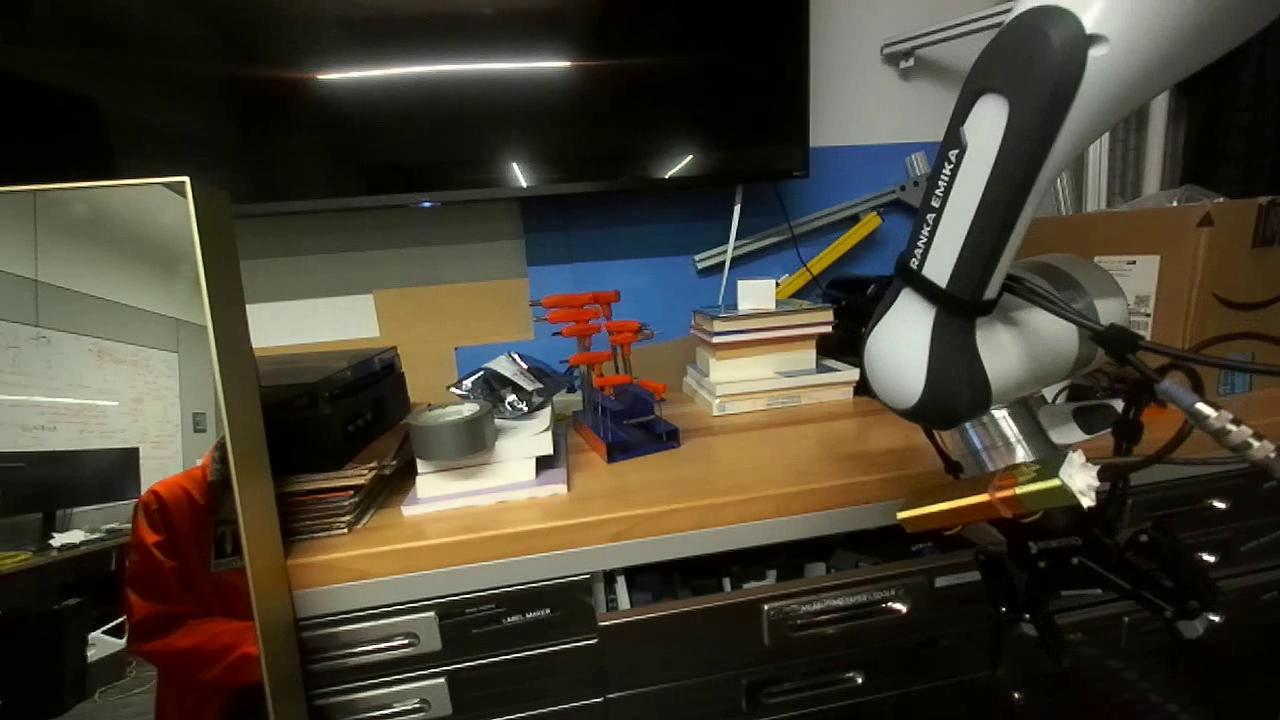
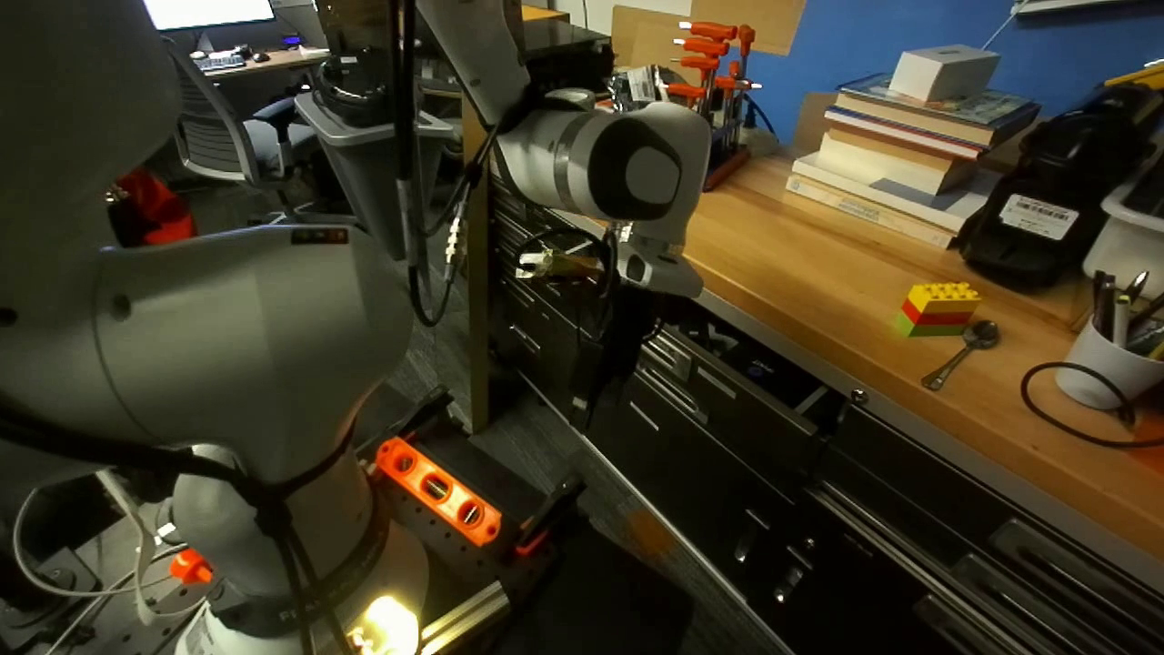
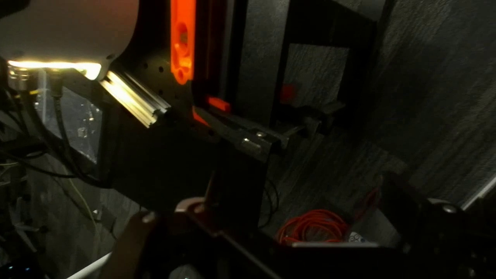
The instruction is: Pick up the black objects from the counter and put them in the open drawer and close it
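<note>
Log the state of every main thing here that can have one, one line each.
Claw, open, nothing seen in its grip
Wide drawer, standing open
Label maker drawer, shut
Wall screen, dark, reflections on it
Tape roll, lying flat
Book stack, standing
Pen cup, upright, holding pens
Spoon, lying on the counter
Toy bricks, stacked
Base light, lit

1. Arm (image 1: pixel 1150 85): pale grey-white, smooth rounded shells.
2. Black panel (image 1: pixel 1045 60) with a white inset (image 1: pixel 975 180); white lettering (image 1: pixel 935 208), "RANKA EMIKA".
3. Silvery metal collar (image 1: pixel 1000 440) near the wrist.
4. Black cables (image 1: pixel 1060 312) alongside.
5. Tool (image 1: pixel 1120 635): black, spindly, jointed.
</note>
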